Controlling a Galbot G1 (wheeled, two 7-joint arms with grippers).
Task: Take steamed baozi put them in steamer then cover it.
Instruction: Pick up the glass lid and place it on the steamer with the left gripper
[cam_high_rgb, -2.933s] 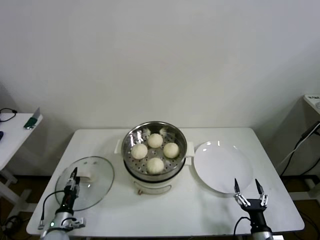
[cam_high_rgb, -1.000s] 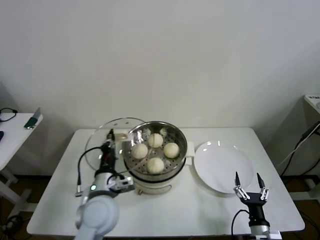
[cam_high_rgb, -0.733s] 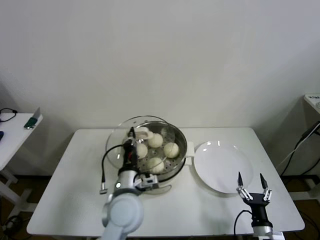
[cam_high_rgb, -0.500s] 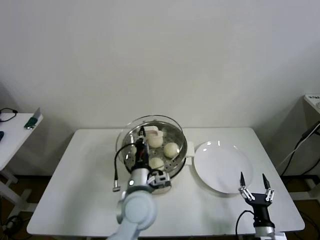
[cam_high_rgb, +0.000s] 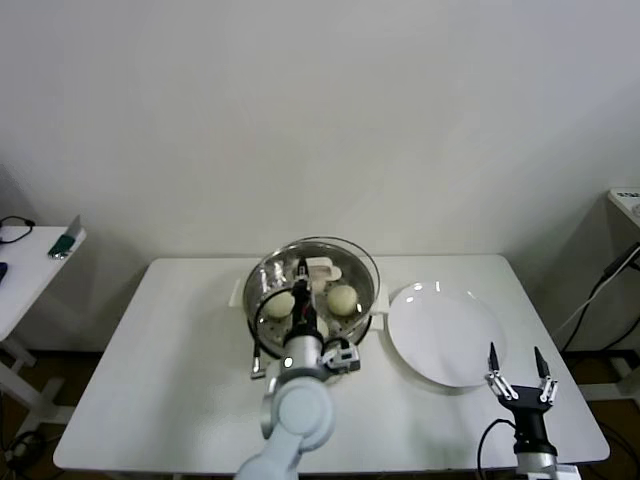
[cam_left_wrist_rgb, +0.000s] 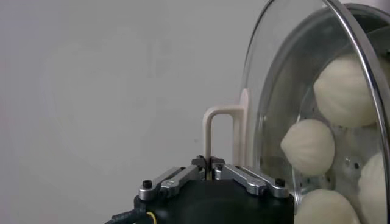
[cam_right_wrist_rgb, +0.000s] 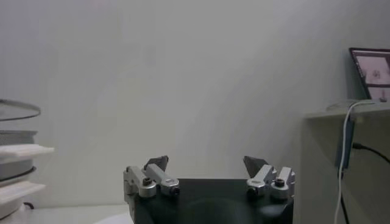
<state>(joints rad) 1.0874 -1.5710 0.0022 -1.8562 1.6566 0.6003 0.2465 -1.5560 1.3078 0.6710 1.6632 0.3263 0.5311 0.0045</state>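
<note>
Baozi (cam_high_rgb: 342, 299) already in steamer (cam_high_rgb: 366, 305) at table (cam_high_rgb: 180, 400) centre; left pincer (cam_left_wrist_rgb: 211, 165), clamped on cover (cam_high_rgb: 365, 255) handle, holds it just over pot, not yet seated. Right pincer (cam_high_rgb: 518, 372) idle, spread, near plate (cam_high_rgb: 440, 335).

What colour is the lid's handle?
Cream-white, clearest in the left wrist view: handle on the glass lid.

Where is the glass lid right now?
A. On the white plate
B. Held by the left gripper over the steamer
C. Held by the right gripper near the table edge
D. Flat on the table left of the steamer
B: the left gripper is shut on the lid's handle, holding it over the steamer and its baozi.
</note>
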